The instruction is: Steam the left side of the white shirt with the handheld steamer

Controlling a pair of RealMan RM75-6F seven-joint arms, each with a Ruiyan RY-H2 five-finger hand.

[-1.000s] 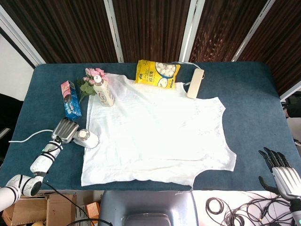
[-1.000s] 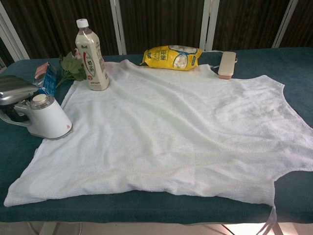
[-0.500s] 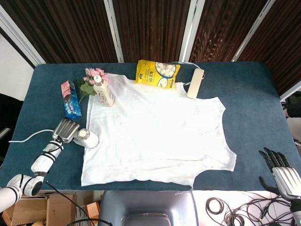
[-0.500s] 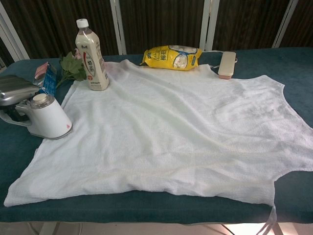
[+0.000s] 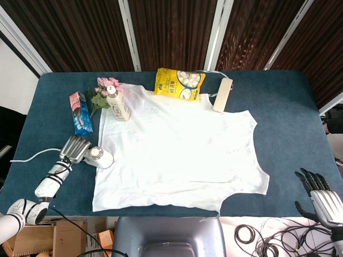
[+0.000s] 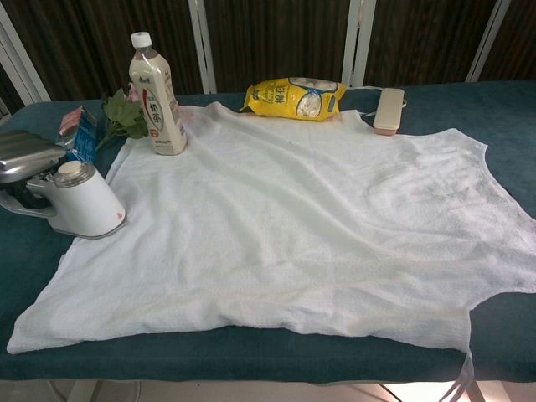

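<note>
The white shirt (image 5: 177, 150) lies spread flat on the blue table (image 5: 289, 107), and fills most of the chest view (image 6: 285, 218). The white handheld steamer (image 5: 99, 157) stands at the shirt's left edge, its base just touching the cloth (image 6: 85, 201). My left hand (image 5: 75, 148), silver, wraps the steamer's handle from the left (image 6: 25, 157). My right hand (image 5: 320, 199) hangs off the table's near right corner with fingers spread and nothing in it; only the head view shows it.
A milk-tea bottle (image 5: 118, 104), pink flowers (image 5: 103, 90) and a blue box (image 5: 80, 112) stand along the shirt's far left. A yellow snack bag (image 5: 179, 84) and a beige case (image 5: 222, 94) lie at the far edge. The steamer's white cable (image 5: 32, 156) trails left.
The steamer has shifted very slightly right onto the shirt's edge with my left hand on it. My right hand has not moved.
</note>
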